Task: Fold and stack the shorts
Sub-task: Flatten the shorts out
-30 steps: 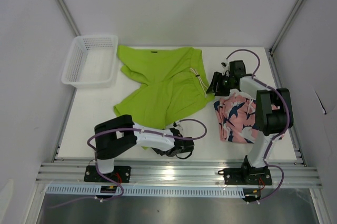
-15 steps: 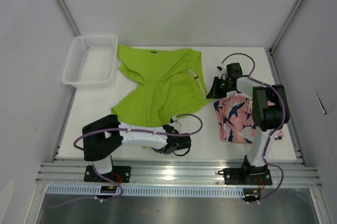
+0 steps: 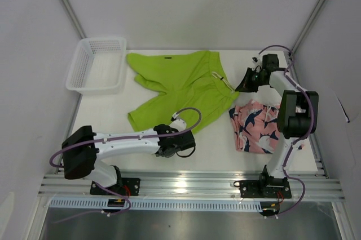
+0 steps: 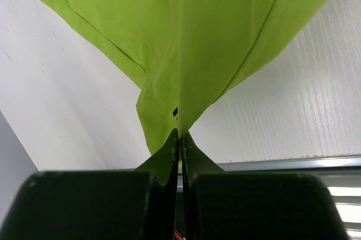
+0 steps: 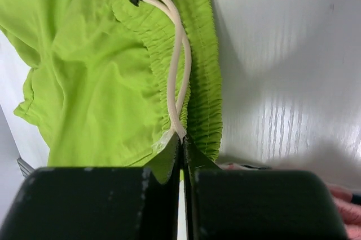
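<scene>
Left end effector (image 4: 179, 136): fingers pressed together, pinching a hem corner of the green shorts (image 3: 180, 85). The cloth fans out taut straight ahead of the tips.
Right end effector (image 5: 181, 138): fingers pressed together, pinching the gathered waistband of the same shorts, right where the white drawstring (image 5: 177, 65) loop runs down to the tips.
Green shorts: stretched between the two end effectors and spread over the table (image 3: 214, 144). The waistband is at the right one and a leg hem at the left one.
Pink shorts (image 3: 256, 124): crumpled on the table near the right end effector, on the side toward its arm's base. They lie off to the right of the left end effector and apart from it.
Basket (image 3: 78, 66): beyond the left end effector at the far left, well apart from both end effectors and just beside the green shorts' far leg.
</scene>
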`<state>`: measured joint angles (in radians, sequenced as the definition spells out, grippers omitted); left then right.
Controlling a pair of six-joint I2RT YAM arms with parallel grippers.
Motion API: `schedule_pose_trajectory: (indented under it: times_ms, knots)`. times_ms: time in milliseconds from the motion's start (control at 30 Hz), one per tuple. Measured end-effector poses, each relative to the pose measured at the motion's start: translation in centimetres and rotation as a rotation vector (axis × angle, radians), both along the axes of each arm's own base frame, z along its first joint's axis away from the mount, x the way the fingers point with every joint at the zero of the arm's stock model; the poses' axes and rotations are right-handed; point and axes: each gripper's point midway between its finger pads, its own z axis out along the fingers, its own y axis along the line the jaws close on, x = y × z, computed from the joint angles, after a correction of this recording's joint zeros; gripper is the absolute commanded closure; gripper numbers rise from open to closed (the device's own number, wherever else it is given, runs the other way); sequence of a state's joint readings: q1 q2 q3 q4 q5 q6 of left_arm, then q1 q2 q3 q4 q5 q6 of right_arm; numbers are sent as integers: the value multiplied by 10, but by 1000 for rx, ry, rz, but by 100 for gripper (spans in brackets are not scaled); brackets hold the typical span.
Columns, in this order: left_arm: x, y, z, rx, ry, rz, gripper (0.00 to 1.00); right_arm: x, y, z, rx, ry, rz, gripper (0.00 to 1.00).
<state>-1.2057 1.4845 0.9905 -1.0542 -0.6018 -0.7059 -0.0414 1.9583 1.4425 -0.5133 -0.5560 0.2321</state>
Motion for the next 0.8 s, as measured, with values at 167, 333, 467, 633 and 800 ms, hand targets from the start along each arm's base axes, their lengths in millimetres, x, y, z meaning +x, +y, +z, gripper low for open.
schedule_pose_trajectory:
  times_ms: [167,333,467,633,800]
  knots:
    - [-1,3,10,-10,0,-3,100,18,-2,5,0,19,-3,100]
    - [1,4,14,-55,35,5,100,35,-14,8,-31,52,-34,100]
    - [-6,0,4,-63,100,-26,100,53,-23,16,-58,25,-59,100]
    - [-21,-16,-17,-47,197,-95,100,60,-32,14,-66,20,-79,67]
    - [-27,-26,-35,-35,250,-117,100,40,-34,-5,-58,53,-79,29]
